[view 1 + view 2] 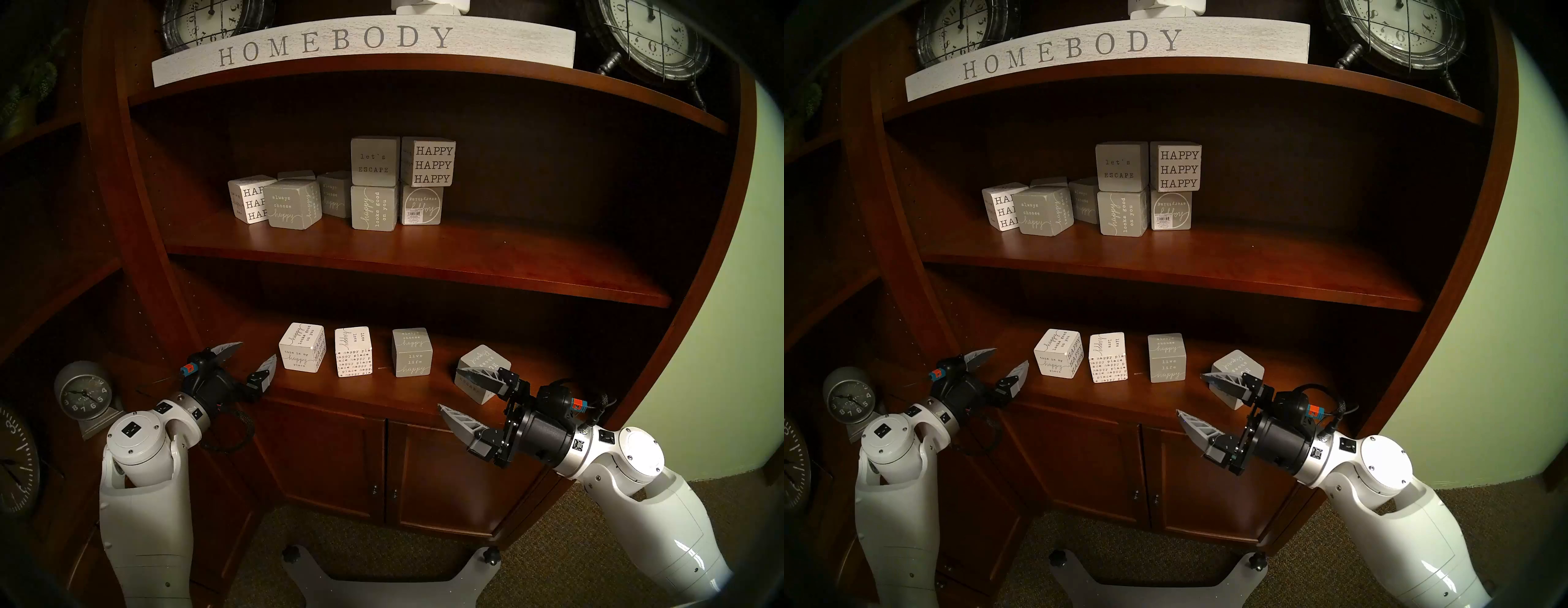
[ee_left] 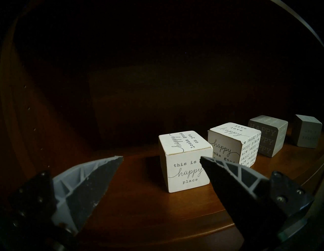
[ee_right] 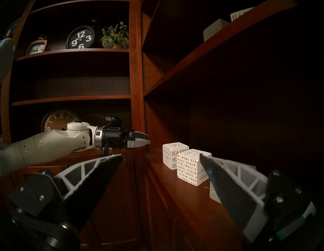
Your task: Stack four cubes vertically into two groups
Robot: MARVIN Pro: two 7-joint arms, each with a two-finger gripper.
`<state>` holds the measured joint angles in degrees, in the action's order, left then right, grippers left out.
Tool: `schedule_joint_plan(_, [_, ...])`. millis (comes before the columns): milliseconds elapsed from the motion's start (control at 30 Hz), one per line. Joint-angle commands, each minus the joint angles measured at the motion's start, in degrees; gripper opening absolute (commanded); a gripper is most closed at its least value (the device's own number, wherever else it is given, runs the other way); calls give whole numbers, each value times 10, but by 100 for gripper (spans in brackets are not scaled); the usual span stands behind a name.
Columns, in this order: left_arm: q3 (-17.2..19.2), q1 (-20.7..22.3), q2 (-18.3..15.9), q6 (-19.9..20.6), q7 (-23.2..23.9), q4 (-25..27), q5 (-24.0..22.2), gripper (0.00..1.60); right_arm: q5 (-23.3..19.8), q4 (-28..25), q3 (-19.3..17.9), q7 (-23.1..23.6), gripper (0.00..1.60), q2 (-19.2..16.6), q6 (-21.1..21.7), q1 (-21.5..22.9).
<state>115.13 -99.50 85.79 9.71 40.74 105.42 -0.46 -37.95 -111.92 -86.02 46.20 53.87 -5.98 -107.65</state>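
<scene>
The left gripper (image 1: 251, 355) hovers wide open and empty off the lower shelf's (image 1: 365, 390) left front edge; along that shelf stand, apart and unstacked, the white "this is my happy place" cube (image 1: 301, 347), the white "happy place" type cube (image 1: 353, 351), and the grey "live life happy" cube (image 1: 412, 352); a tilted grey cube (image 1: 484, 366) sits near the right front edge; the right gripper (image 1: 456, 392), jaws spread wide and empty, hangs just before it.
</scene>
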Motion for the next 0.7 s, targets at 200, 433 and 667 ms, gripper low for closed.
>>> schedule_joint_plan(200, [-34,34,15,-19,-25,-17,16,160,-1,-6,0,1,160,0,0,1])
schedule_joint_plan(433, [-45,33,28,-25,-41,-10,26,160,-1,-6,-1,1,160,1,0,1])
schedule_joint_plan(667, [-60,61,44,-38,-56,-36,24,160,0,-6,-1,1,160,1,0,1])
